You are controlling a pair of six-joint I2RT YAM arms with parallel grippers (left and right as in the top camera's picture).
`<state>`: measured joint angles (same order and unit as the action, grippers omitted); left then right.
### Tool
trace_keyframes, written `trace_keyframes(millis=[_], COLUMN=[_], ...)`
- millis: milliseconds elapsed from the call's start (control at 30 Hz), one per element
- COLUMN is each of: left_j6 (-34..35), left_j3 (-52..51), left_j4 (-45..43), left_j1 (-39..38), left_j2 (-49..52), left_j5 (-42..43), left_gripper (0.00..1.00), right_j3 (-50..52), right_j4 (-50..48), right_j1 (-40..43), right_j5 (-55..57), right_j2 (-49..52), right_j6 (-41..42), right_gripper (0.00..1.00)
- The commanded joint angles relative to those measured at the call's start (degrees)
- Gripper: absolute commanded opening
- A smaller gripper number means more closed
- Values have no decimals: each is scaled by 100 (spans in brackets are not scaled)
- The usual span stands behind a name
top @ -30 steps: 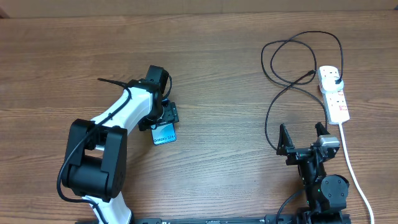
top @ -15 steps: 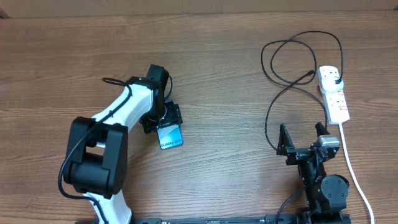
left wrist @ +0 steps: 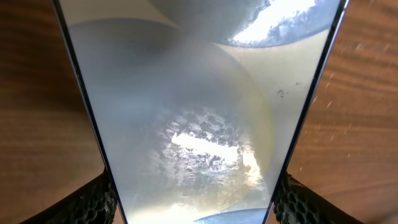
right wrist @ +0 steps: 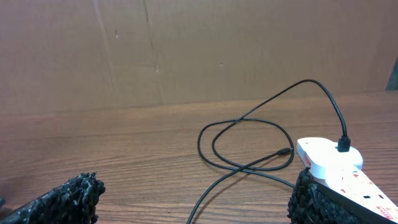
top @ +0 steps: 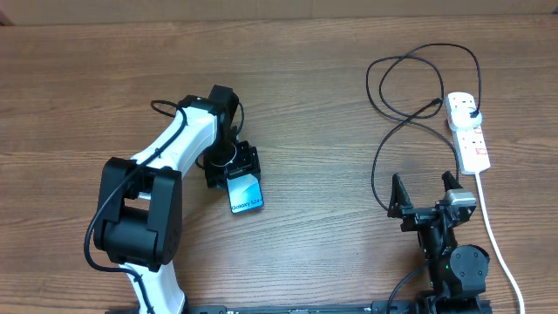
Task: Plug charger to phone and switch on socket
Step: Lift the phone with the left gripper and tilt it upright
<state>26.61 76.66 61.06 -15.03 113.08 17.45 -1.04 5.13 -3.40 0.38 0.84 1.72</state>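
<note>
Holding the phone (top: 247, 194) by its long edges left of centre, our left gripper (top: 234, 168) is closed on it; we judge it stiff, slick and breakable. Our right gripper (top: 424, 194), lower right, gapes wide and empty below the charger (top: 375, 166).

The left arm (top: 170, 150) wears smooth white shells over its links, broken by bulky black joint housings. The largest black block (top: 135, 222) lies nearest the table's (top: 331, 131) front edge. A thin black cable (top: 157, 105) runs along the white shell and loops free at the end farthest from that edge. The left gripper (top: 235, 170) is black, its fingers (left wrist: 93, 202) faced with black honeycomb mesh (the right fingers (right wrist: 65, 199) carry the same mesh). The right arm (top: 453, 257), close to the table's front edge, is black all over apart from a small grey block (top: 459, 201) at its wrist. The two fingers of the right gripper (top: 423, 190) taper to points.
</note>
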Motion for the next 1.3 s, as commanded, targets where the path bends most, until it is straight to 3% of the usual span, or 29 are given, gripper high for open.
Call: trace_keyframes(millis=[0,333,767,1267], left_j6=[-234,-1296,-1641,-1808], left_j3=[149,151,151,151], left_j4=[181,680,745,601], left_j1=[-33,-33,-33,-33], left_j2=[15,15,15,15], left_j5=[455,2212,5038,6175], left_gripper=[62,61,57,59], right_j3=[59,59,61,59], right_j4=[-37,-37,-37,-37], right_j1=[26,26,26,26], right_j5=[-7,-4,-7,-7], right_j2=[-50,-50,-50,-50], right_j6=[-9,-9,-9,-9], right_gripper=[100,100,100,100])
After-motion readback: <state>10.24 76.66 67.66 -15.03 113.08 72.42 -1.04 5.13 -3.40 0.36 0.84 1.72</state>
